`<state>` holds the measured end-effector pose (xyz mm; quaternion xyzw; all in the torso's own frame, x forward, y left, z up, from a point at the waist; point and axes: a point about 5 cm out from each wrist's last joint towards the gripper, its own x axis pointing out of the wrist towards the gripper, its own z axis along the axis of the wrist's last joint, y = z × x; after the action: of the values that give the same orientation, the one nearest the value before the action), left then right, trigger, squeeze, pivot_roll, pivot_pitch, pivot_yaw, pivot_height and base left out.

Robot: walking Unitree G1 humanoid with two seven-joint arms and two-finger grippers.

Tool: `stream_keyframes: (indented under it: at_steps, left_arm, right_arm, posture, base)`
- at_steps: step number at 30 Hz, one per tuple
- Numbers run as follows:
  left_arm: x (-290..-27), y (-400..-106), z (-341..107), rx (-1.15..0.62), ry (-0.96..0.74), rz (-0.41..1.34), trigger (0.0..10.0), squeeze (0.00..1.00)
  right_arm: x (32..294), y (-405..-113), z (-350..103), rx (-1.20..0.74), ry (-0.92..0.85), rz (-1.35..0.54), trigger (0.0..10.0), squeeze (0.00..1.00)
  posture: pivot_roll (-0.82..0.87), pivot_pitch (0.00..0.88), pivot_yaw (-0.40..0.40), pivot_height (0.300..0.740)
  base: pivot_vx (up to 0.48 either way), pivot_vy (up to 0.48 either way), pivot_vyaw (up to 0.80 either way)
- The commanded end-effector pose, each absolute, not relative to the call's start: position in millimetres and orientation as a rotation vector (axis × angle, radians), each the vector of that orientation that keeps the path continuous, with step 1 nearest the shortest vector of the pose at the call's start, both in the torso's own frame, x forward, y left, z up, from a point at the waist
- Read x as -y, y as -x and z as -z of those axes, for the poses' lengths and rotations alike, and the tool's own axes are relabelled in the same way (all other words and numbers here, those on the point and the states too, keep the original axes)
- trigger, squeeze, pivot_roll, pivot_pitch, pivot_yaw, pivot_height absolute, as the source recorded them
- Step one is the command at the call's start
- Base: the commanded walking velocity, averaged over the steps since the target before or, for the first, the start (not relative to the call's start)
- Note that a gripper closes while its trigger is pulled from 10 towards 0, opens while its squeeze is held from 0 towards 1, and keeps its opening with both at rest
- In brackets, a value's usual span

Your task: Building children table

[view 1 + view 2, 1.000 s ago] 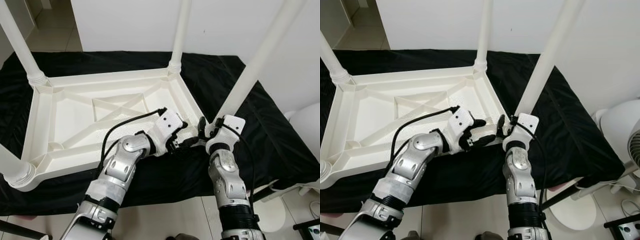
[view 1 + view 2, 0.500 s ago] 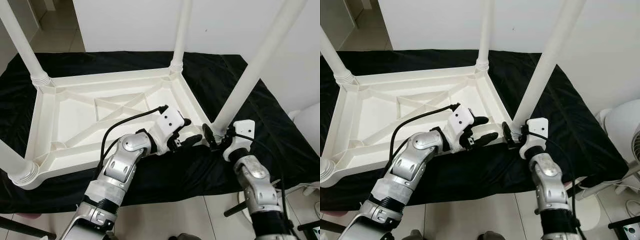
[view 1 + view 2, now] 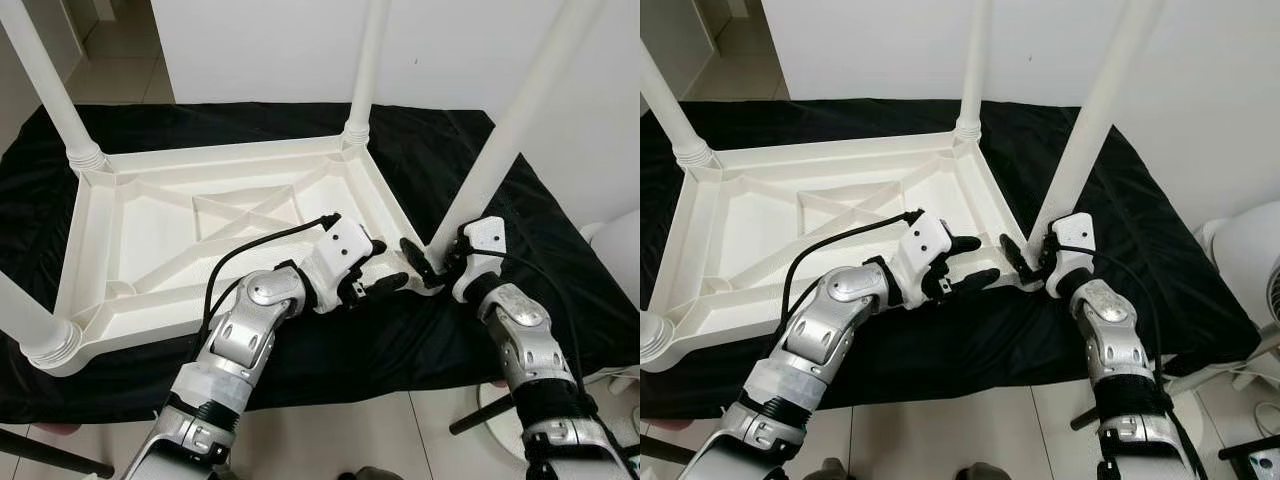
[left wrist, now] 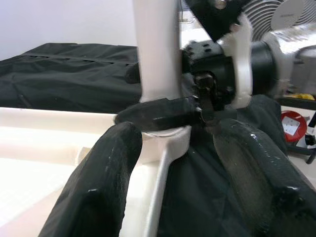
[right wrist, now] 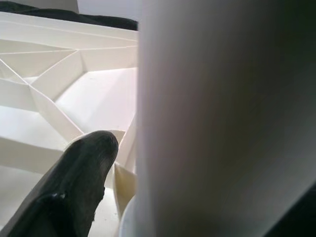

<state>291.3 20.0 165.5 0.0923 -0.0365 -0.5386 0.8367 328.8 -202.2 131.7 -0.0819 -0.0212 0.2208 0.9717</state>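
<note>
Black cloth (image 3: 560, 260) covers the low surface before a white wall, and on it lies the upside-down white plastic children's table (image 3: 200, 235), three of its legs already standing at the upper left, top centre and lower left of the frame. At centre right, the right gripper (image 3: 432, 268) is clasped around the foot of the fourth leg (image 3: 500, 150), one finger on either side where it meets the corner socket. The left gripper (image 3: 385, 272) hovers just beside that corner, fingers parted and holding nothing. Judging by its slant, the leg may not be fully seated: a push off its axis could jam it in the socket or lever it out, and the light tabletop could slide on the cloth unless the left gripper braces the rim.
</note>
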Motion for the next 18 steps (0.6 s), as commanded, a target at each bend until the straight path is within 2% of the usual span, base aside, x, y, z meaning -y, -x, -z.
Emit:
stream_keyframes:
  at_steps: [1, 2, 6, 7, 14, 15, 18]
  left_arm:
    - [-18, -291, -168, 0.085, -0.198, 1.119, 10.0, 0.0]
    - [-18, -291, -168, 0.086, -0.198, 1.118, 10.0, 0.0]
    - [-18, -291, -169, 0.088, -0.198, 1.117, 10.0, 0.0]
    - [-17, -291, -169, 0.089, -0.198, 1.116, 10.0, 0.0]
    - [-17, -291, -170, 0.092, -0.195, 1.111, 10.0, 0.0]
    - [-17, -291, -170, 0.091, -0.194, 1.111, 10.0, 0.0]
    - [-17, -290, -170, 0.089, -0.195, 1.11, 10.0, 0.0]
  right_arm:
    - [200, -331, -132, 0.036, 0.194, -0.478, 10.0, 0.0]
    - [200, -334, -132, 0.025, 0.221, -0.505, 3.1, 0.0]
    - [200, -335, -131, 0.017, 0.238, -0.523, 3.1, 0.0]
    - [201, -335, -130, 0.007, 0.231, -0.531, 0.0, 0.0]
    - [204, -331, -119, -0.039, 0.174, -0.556, 0.0, 0.0]
    - [205, -330, -116, -0.052, 0.159, -0.546, 10.0, 0.0]
    - [207, -330, -112, -0.062, 0.132, -0.514, 10.0, 0.0]
  posture:
    - [0.01, 0.0, -0.03, 0.74]
    - [0.01, 0.0, -0.032, 0.74]
    - [0.01, 0.0, -0.032, 0.74]
    - [0.01, 0.0, -0.036, 0.74]
    - [0.01, 0.0, -0.04, 0.74]
    - [0.01, 0.0, -0.041, 0.74]
    - [0.01, 0.0, -0.041, 0.74]
  base:
    - [0.0, 0.0, 0.0]
    - [0.0, 0.0, 0.0]
    - [0.0, 0.0, 0.0]
    - [0.0, 0.0, 0.0]
    - [0.0, 0.0, 0.0]
    - [0.0, 0.0, 0.0]
    - [0.0, 0.0, 0.0]
